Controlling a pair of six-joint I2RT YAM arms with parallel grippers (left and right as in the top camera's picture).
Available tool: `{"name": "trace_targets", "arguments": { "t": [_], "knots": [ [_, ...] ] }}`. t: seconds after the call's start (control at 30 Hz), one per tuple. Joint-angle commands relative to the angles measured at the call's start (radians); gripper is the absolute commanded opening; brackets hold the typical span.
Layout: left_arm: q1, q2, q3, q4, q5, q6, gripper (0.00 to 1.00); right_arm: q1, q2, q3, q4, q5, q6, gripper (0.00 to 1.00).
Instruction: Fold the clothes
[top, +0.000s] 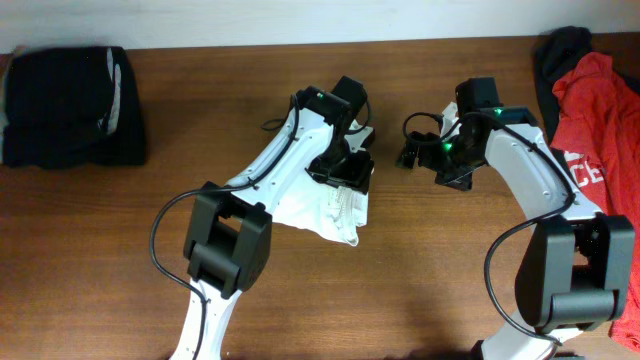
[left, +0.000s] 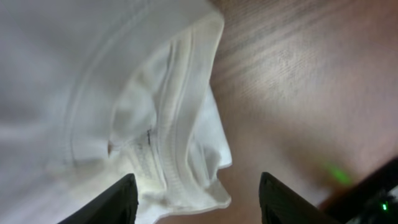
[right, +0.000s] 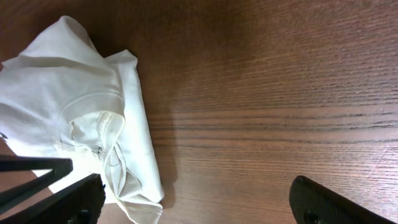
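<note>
— So, what lies at your left gripper (left: 198, 200)?
— A soft white T-shirt (left: 81, 87). Its ribbed collar (left: 177, 124) is crumpled between the parted jaws, not pinched.
— And your right gripper (right: 196, 199)?
— Jaws wide, empty. Only the grained wooden table (right: 280, 93) and an edge of the T-shirt are between them, and the rest of the T-shirt lies to their left.

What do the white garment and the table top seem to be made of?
The white garment: probably cotton knit, matte; it lies in soft creases and its collar band looks ribbed. The table top: wood or wood-look laminate, brown, with fine straight grain lines and a mild sheen; which one I cannot tell.
</note>
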Motion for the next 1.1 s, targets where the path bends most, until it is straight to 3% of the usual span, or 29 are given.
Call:
{"name": "trace_targets", "arguments": {
  "t": [0.0, 0.03, 0.07, 0.17, 0.3, 0.43, 0.63, 0.67, 0.83, 0.93, 1.07],
  "knots": [
    [0.042, -0.062, 0.129, -0.065, 0.022, 0.038, 0.63, -0.005, 0.002, -0.007, 0.0, -0.026, -0.007, 0.99],
    [0.079, -0.078, 0.191, -0.099, 0.021, 0.038, 0.66, -0.021, 0.002, -0.003, -0.001, -0.074, -0.007, 0.99],
    [0.118, -0.087, 0.243, -0.139, 0.003, 0.031, 0.77, -0.038, 0.002, 0.002, -0.001, -0.135, -0.007, 0.99],
    [0.267, -0.089, 0.312, -0.276, -0.154, -0.029, 0.81, -0.051, 0.002, 0.009, 0.04, -0.295, -0.014, 0.95],
    [0.395, -0.086, 0.225, -0.321, -0.165, -0.029, 0.92, 0.13, 0.002, 0.009, 0.141, -0.063, 0.09, 0.93],
    [0.393, -0.086, 0.081, -0.283, -0.165, -0.029, 0.96, 0.223, 0.05, 0.009, 0.262, 0.039, 0.251, 0.87],
    [0.391, -0.086, 0.009, -0.229, -0.165, -0.029, 0.98, 0.223, 0.08, 0.009, 0.307, 0.083, 0.241, 0.89],
    [0.391, -0.086, 0.009, -0.225, -0.165, -0.029, 0.98, 0.223, 0.08, 0.009, 0.307, 0.083, 0.241, 0.99],
    [0.391, -0.086, 0.009, -0.23, -0.165, -0.029, 0.99, 0.221, 0.08, 0.009, 0.302, 0.083, 0.192, 1.0],
    [0.39, -0.086, 0.009, -0.225, -0.164, -0.029, 0.99, 0.225, 0.095, 0.009, 0.302, 0.082, 0.192, 0.81],
    [0.39, -0.086, 0.009, -0.221, -0.162, -0.029, 0.99, 0.246, 0.151, 0.009, 0.315, 0.071, 0.196, 0.76]
  ]
}}
